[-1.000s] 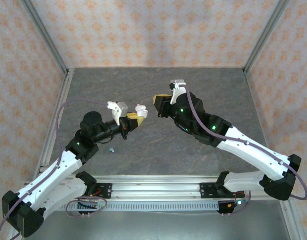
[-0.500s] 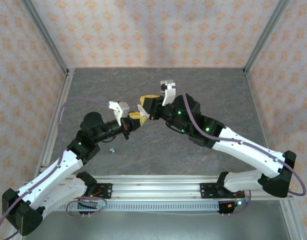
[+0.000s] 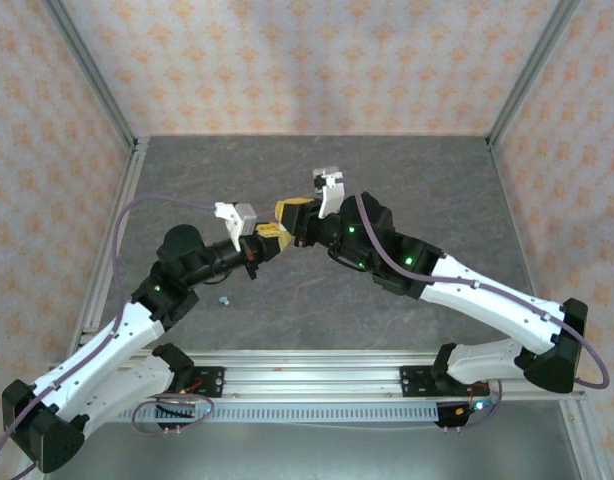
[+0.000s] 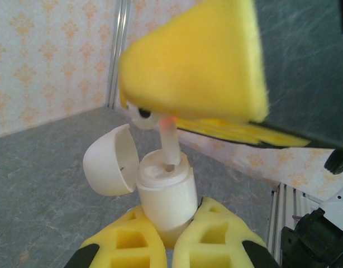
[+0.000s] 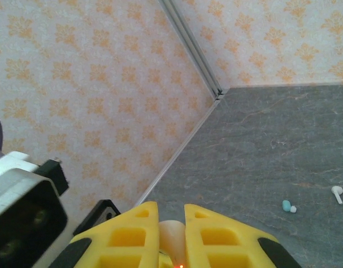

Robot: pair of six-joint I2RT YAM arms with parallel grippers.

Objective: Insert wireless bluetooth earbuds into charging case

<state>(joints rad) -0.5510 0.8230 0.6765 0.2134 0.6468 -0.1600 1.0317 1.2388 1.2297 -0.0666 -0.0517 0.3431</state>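
Note:
My left gripper (image 4: 172,207) is shut on the white charging case (image 4: 167,195), whose round lid (image 4: 107,161) hangs open to the left. A white earbud (image 4: 169,142) stands stem-down in the case's top opening. My right gripper (image 5: 171,211) is shut on that earbud (image 5: 173,237), and its yellow finger (image 4: 199,61) looms just above the case. In the top view the two grippers meet mid-table, right gripper just above left gripper (image 3: 268,236). A teal earbud (image 5: 286,206) and another white earbud (image 5: 337,194) lie loose on the table.
A small teal earbud (image 3: 224,299) lies on the grey table (image 3: 427,190) near the left arm. Patterned walls and metal frame posts (image 3: 92,85) enclose the table on three sides. The rail with the arm bases (image 3: 307,375) runs along the near edge.
My right gripper has swung left with the white earbud until it meets the case held by the left gripper. The left gripper has barely moved.

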